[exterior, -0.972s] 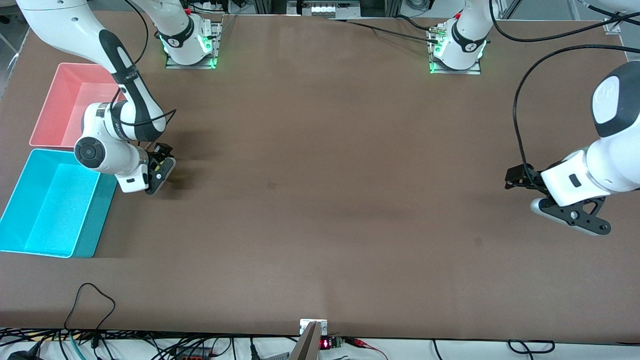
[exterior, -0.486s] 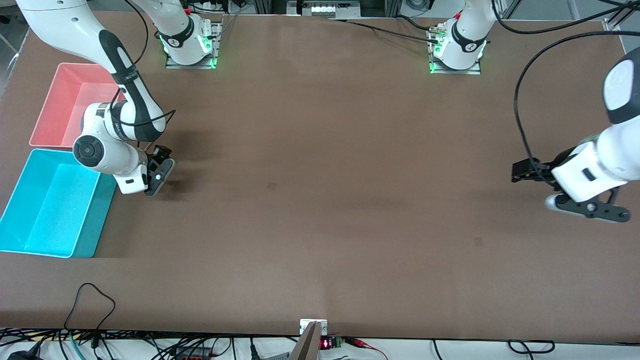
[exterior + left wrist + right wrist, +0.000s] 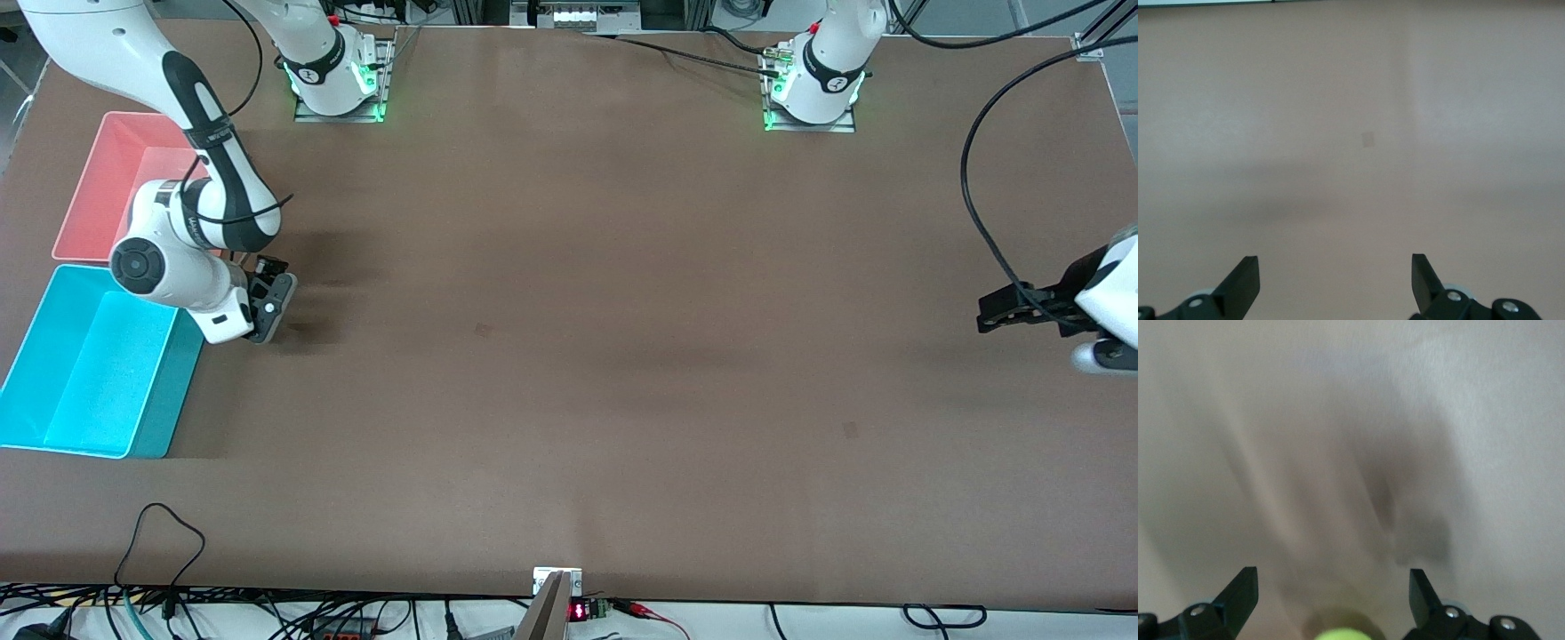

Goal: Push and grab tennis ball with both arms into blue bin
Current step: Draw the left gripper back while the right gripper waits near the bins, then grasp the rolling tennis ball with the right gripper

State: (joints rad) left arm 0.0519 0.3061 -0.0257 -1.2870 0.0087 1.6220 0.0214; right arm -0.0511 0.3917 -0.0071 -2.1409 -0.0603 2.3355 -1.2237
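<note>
My worktop is showing plain matte brown. The blue bin is glowing bright cyan beside a salmon-pink bin. A yellow-green tennis ball is peeking between the black fingers of my right tool. My arms are showing white with black bands.

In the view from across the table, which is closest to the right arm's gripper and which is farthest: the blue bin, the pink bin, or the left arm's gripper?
From the right gripper:
1. Blue bin, right beside it, at the right arm's end of the table.
2. Pink bin, same end, farther from the front camera than the blue bin.
3. Left gripper, at the left arm's end of the table.
</note>
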